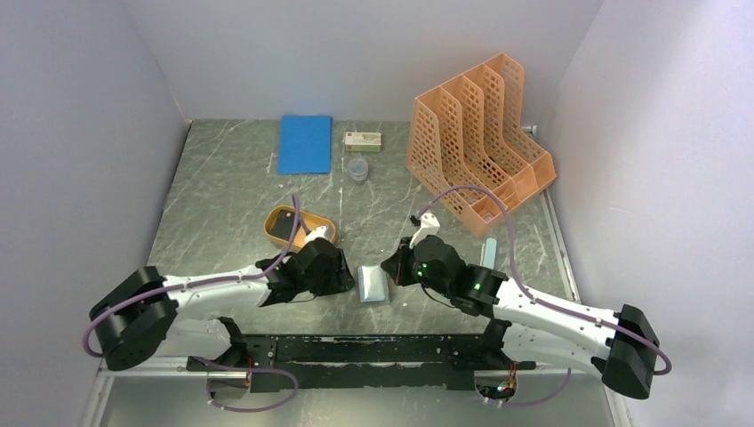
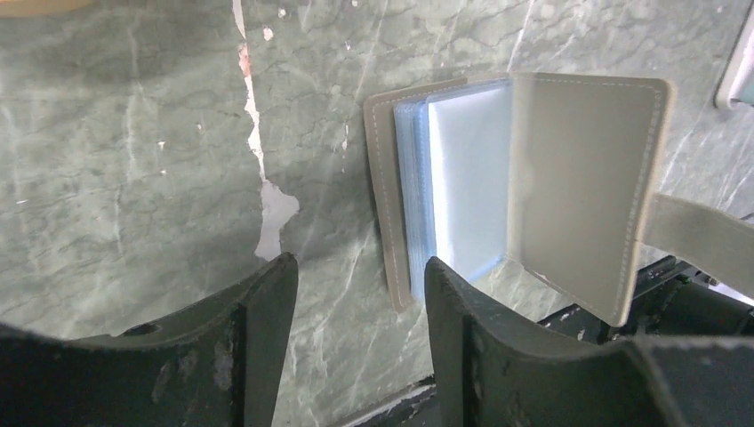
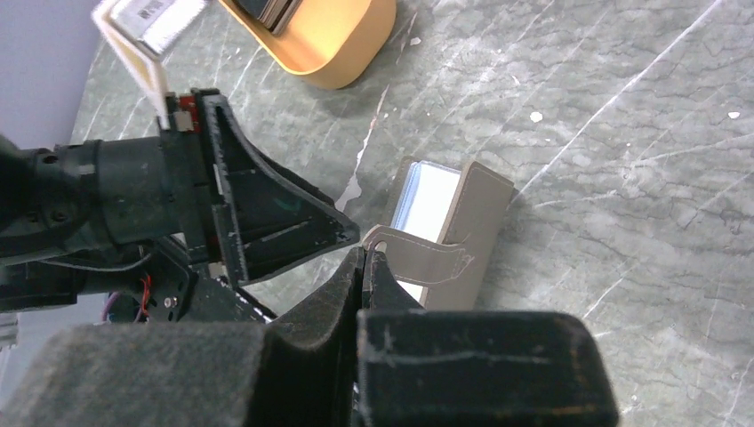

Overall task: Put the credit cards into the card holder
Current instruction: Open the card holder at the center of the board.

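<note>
Your left gripper [image 2: 360, 267] is standing with its jaws well apart and nothing between them. Its right finger is lying at the near edge of the card holder [image 2: 578, 178], and you cannot tell whether it is touching.

Your right gripper [image 3: 362, 253] is pinching tight on the holder's strap [image 3: 418, 258], keeping the grey-brown cover raised off the clear sleeves. The card holder is lying open on the green marbled table [image 2: 133, 178], between the two grippers and close to the arm bases.

The credit cards [image 1: 286, 224] are sitting dark in the orange oval tray [image 1: 302, 238], just beyond the left gripper and apart from the holder. The left gripper's own body is standing between the tray and the holder.

Along the back you are seeing a blue notebook [image 1: 304, 144], a small box [image 1: 363, 140] and a clear cup [image 1: 357, 169], all well apart from the holder. The orange file rack [image 1: 480, 142] is standing at the back right, and a pale blue strip [image 1: 489, 249] is lying beside the right arm.

The box's label is showing red and green, but its print is too small to read.
</note>
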`<state>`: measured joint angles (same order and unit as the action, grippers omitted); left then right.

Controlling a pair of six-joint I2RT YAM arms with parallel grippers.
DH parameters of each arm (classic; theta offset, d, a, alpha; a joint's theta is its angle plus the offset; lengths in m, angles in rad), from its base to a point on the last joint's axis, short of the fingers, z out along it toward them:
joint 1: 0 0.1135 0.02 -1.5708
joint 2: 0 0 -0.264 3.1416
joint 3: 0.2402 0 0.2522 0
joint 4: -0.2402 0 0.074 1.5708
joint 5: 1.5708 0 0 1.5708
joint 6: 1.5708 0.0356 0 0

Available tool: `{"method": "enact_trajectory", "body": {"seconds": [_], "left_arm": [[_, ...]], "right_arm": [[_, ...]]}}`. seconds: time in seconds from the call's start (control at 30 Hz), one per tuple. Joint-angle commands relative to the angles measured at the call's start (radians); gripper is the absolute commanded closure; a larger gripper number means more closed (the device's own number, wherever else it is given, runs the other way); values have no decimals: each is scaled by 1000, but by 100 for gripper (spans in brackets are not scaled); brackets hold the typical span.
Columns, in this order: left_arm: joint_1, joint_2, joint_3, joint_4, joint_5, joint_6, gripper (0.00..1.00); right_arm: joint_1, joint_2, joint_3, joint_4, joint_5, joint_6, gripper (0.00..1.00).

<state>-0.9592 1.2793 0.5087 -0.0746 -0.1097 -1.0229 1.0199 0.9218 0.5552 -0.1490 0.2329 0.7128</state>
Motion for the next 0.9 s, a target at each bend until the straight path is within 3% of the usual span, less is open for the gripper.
{"method": "enact_trajectory", "body": {"seconds": [0.0,0.3,0.63,0.7,0.77,0.87], "left_arm": [[-3,-89,23,-73,-58,27,40],[-4,-39,41,44,3,53,42],[-3,75,99,125,41,78,45],[-4,72,91,130,39,71,45],[-3,65,88,127,39,70,45],[-4,48,87,103,31,73,45]], "right_arm": [[-11,3,22,26,-5,-27,100],[-34,10,-15,-47,57,-2,100],[-42,68,-30,-360,258,192,100],[-44,60,-32,-379,253,204,82],[-44,24,-24,-389,244,196,52],[-44,-19,26,-446,259,187,39]]}}
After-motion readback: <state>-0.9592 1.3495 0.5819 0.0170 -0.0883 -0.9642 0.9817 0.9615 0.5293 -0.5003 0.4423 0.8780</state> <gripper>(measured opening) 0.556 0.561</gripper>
